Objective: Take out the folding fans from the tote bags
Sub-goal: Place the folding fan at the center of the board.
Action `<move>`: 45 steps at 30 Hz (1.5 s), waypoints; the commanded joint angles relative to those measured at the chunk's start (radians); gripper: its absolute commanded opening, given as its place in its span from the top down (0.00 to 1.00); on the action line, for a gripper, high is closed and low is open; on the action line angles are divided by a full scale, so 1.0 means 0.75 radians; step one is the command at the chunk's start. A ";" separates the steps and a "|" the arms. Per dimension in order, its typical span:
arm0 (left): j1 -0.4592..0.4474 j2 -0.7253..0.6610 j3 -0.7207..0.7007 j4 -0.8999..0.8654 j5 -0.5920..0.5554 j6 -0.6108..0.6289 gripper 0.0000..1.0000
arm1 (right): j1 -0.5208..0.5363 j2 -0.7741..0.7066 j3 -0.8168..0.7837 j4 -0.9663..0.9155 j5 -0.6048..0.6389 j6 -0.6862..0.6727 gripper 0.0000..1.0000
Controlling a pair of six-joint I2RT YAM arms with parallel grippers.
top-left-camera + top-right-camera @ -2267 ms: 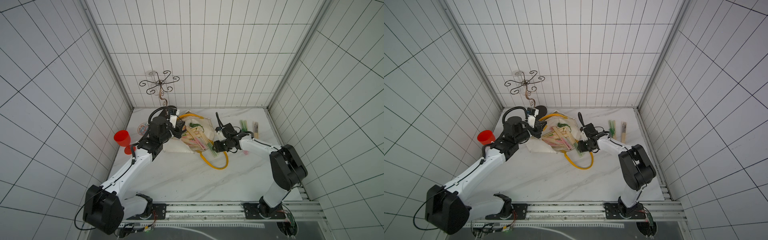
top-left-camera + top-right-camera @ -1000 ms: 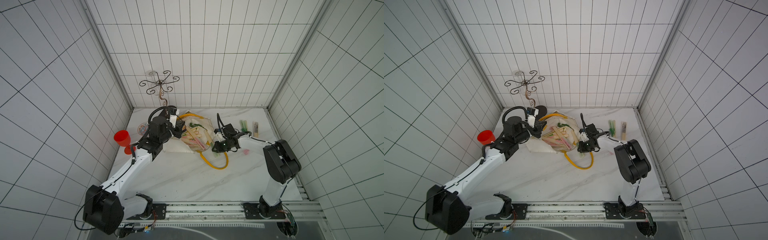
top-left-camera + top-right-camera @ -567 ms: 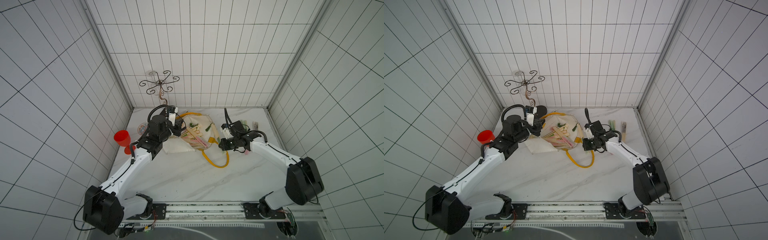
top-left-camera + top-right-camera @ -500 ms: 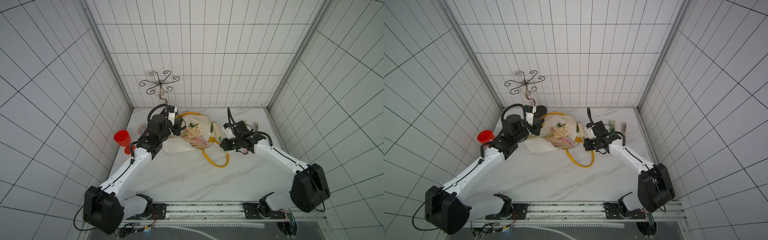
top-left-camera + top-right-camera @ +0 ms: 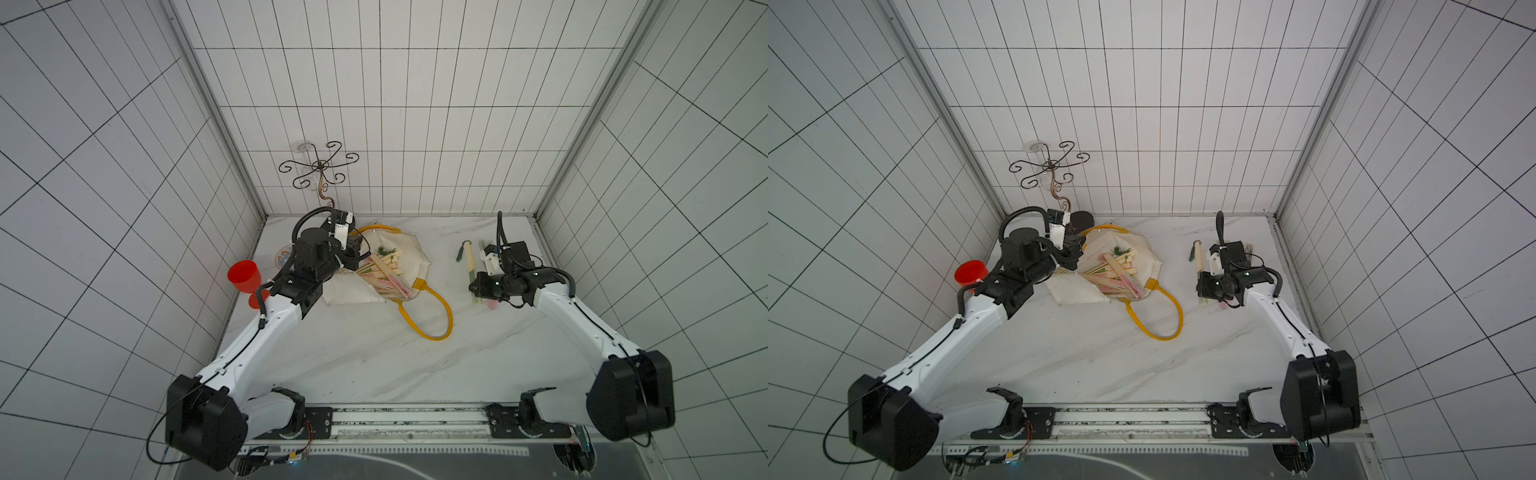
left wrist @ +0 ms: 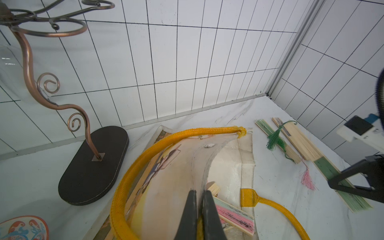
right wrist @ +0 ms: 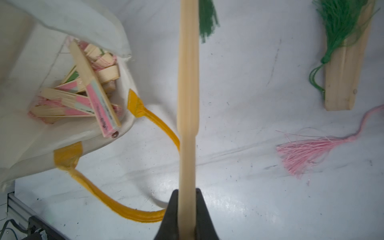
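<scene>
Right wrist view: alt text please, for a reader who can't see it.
The right gripper is shut on a closed bamboo fan, held over the marble table. Beside it the cream tote bag gapes open with more fans inside, its yellow handle looping out; another fan with a green tassel and a pink tassel lie on the table.

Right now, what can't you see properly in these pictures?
- The fans inside the tote bag: uncountable; cloth covers part of the pile in the right wrist view, and top views are too small.
- The held fan: same view, ends cut off by the picture edge and the right pincer.
- The painted plate: cut off by the left wrist view's edge.
</scene>
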 commanded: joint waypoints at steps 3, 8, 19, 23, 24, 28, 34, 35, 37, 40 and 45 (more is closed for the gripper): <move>0.006 -0.096 -0.030 0.141 0.079 0.071 1.00 | -0.086 0.303 0.241 0.061 -0.001 -0.053 1.00; 0.007 -0.111 -0.039 0.155 0.106 0.057 1.00 | -0.124 0.544 0.416 0.104 -0.038 -0.089 1.00; 0.007 -0.103 -0.051 0.181 0.128 0.029 1.00 | -0.209 0.876 0.656 0.146 -0.269 -0.128 0.93; 0.008 -0.095 -0.053 0.187 0.128 0.034 1.00 | -0.248 0.933 0.682 0.144 -0.294 -0.125 0.86; 0.008 -0.093 -0.055 0.189 0.132 0.036 1.00 | -0.255 0.936 0.676 0.144 -0.284 -0.121 0.84; 0.009 -0.104 -0.090 0.234 0.183 0.075 1.00 | -0.296 0.913 0.616 0.148 -0.212 -0.082 0.72; 0.009 -0.153 -0.174 0.307 0.259 0.180 1.00 | -0.309 0.793 0.508 0.154 -0.107 -0.042 0.64; 0.010 -0.163 -0.185 0.320 0.275 0.192 1.00 | -0.309 0.759 0.488 0.156 -0.094 -0.036 0.64; 0.013 -0.180 -0.209 0.352 0.310 0.213 1.00 | -0.309 0.683 0.440 0.163 -0.089 -0.020 0.65; 0.017 -0.195 -0.236 0.392 0.347 0.226 1.00 | -0.280 0.509 0.307 0.239 -0.111 0.010 0.64; 0.019 -0.187 -0.240 0.392 0.401 0.231 1.00 | -0.096 0.176 0.067 0.347 0.001 -0.001 0.63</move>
